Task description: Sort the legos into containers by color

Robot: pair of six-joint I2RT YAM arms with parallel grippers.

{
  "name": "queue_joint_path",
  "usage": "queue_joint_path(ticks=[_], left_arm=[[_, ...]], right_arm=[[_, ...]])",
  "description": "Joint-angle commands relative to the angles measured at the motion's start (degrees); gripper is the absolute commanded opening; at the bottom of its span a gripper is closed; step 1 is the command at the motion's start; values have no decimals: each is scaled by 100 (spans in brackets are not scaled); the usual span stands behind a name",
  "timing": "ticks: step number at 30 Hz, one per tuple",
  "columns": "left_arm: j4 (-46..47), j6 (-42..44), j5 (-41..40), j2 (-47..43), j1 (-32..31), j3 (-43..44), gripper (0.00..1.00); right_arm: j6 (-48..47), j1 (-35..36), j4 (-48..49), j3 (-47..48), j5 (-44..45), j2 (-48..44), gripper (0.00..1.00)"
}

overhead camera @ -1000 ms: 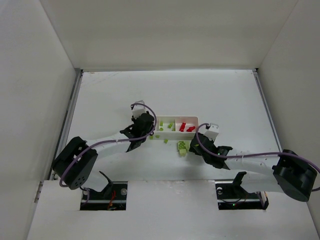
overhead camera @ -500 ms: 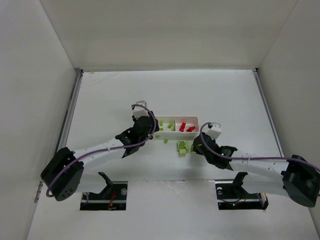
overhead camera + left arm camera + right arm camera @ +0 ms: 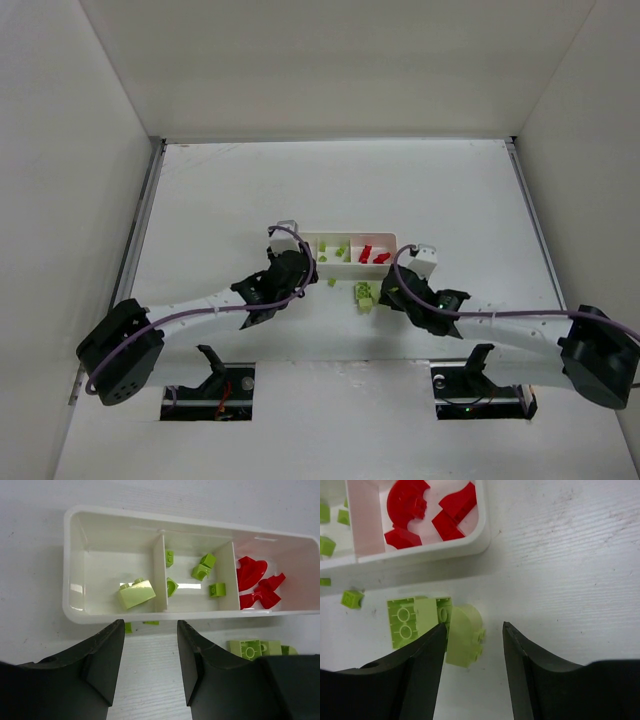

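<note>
The white three-compartment tray (image 3: 345, 267) holds one pale green brick (image 3: 136, 593) on the left, several green legos (image 3: 202, 570) in the middle and red legos (image 3: 257, 582) on the right. My left gripper (image 3: 299, 276) is open and empty just in front of the tray (image 3: 70, 570), its fingertips (image 3: 115, 635) over bare table. My right gripper (image 3: 386, 293) is open; in the right wrist view (image 3: 474, 630) a curved pale green brick (image 3: 465, 635) lies between its fingers, close to the left one. A flat green brick cluster (image 3: 415, 616) touches that brick.
Small green pieces lie loose in front of the tray (image 3: 128, 627) (image 3: 352, 598) (image 3: 331, 282). The green cluster (image 3: 365, 293) lies before the tray's right end (image 3: 485, 535). White walls enclose the table on three sides.
My left gripper has drawn back from over the tray's left end toward me. My right gripper has risen slightly.
</note>
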Motion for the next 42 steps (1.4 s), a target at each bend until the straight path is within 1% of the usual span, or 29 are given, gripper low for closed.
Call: queue_joint_path(ticks=[1, 5, 9, 10, 13, 14, 16, 18, 21, 24, 27, 30, 33, 38, 40, 41, 42], left_arm=[[145, -64, -12, -122, -37, -14, 44], [172, -73, 50, -52, -89, 12, 44], [172, -90, 50, -148, -90, -49, 43], [128, -81, 50, -192, -89, -40, 43], [119, -73, 50, -350, -142, -93, 43], [110, -73, 58, -403, -159, -111, 43], [14, -46, 67, -508, -212, -128, 44], [-127, -11, 50, -693, -274, -189, 44], [-153, -46, 32, -982, -265, -409, 44], [-162, -108, 59, -1404, -195, -663, 44], [-162, -239, 6, -1826, -221, -910, 44], [-232, -354, -12, -2213, -282, -1129, 43], [-294, -468, -82, -2529, -388, -1393, 42], [-706, -635, -240, -2934, -529, -1622, 42], [-829, -705, -275, -3066, -564, -1658, 42], [-891, -723, -284, -3110, -581, -1658, 43], [-918, -740, -284, -3136, -608, -1649, 43]], right_arm=[[47, 146, 82, 255, -42, 186, 55], [100, 146, 161, 229, -59, 354, 48], [47, 76, 188, 185, -95, 512, 46], [47, 67, 197, 185, -138, 564, 43], [29, 67, 127, 246, -34, 583, 28], [64, 76, 66, 238, 106, 452, 25], [108, 84, -75, 229, 326, 83, 24], [-14, 111, -189, 325, 362, -260, 23], [-391, 111, -76, 623, 292, -384, 23], [-856, 155, 686, 1027, -32, 114, 24], [-1349, 198, 1636, 1554, -498, 949, 24], [-1587, 242, 2164, 2283, -806, 1898, 24], [-1772, 243, 2385, 2969, -1105, 2698, 24], [-1807, 234, 2395, 3848, -1246, 3710, 25], [-1781, 234, 2368, 4016, -1238, 3904, 28], [-1746, 234, 2368, 4052, -1255, 3966, 32], [-1737, 234, 2368, 4095, -1272, 4010, 38]])
